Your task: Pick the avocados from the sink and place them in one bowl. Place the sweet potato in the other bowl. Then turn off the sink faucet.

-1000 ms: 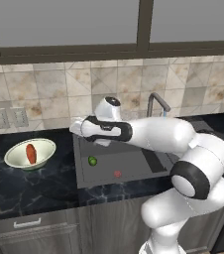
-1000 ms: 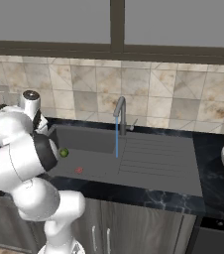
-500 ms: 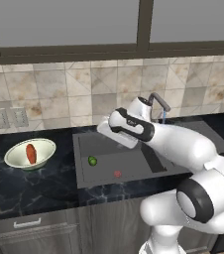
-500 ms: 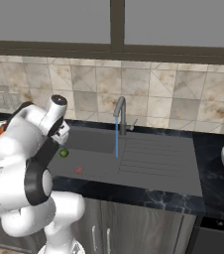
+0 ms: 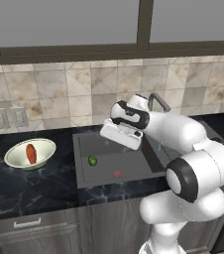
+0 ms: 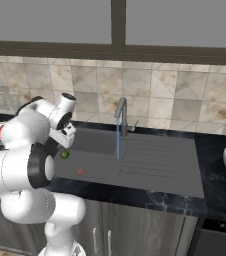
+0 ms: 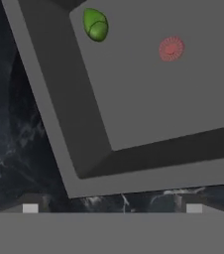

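Green avocado [image 7: 95, 24] near sink [image 7: 59, 129] wall, open tool [image 7: 112, 208] high above.

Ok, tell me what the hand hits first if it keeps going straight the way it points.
Probably the sink floor: the open hand looks down into the basin, with the green avocado off to one side. Depth is unclear.

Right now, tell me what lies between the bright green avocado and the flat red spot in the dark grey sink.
Bare basin floor; the hand view shows avocado and spot apart.
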